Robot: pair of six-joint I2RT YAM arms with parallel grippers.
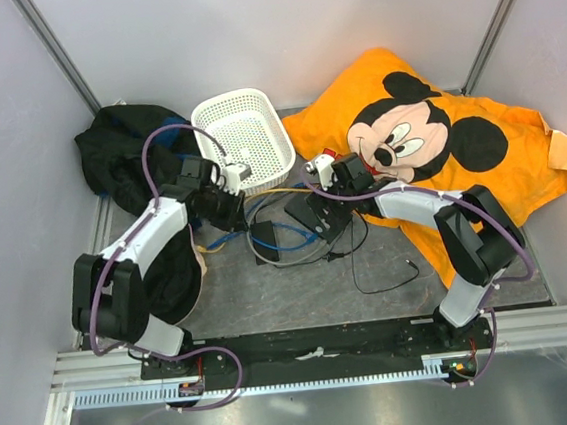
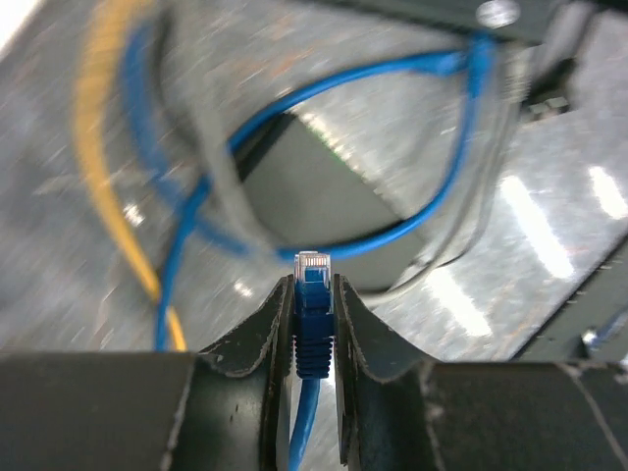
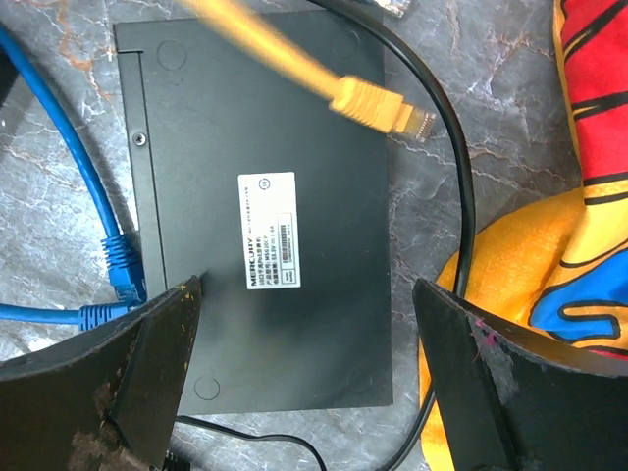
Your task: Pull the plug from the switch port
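The switch is a flat black box with a white label; it lies mid-table. A blue plug sits in its left edge, with a second blue connector beside it. A loose yellow plug hovers over the box's top. My right gripper is open, with one finger on each side of the box's near end. My left gripper is shut on a free blue plug, its clear tip pointing out, left of the switch.
A white basket stands at the back. A black cloth lies at the back left and an orange Mickey pillow on the right. Blue, yellow and black cables tangle around the switch.
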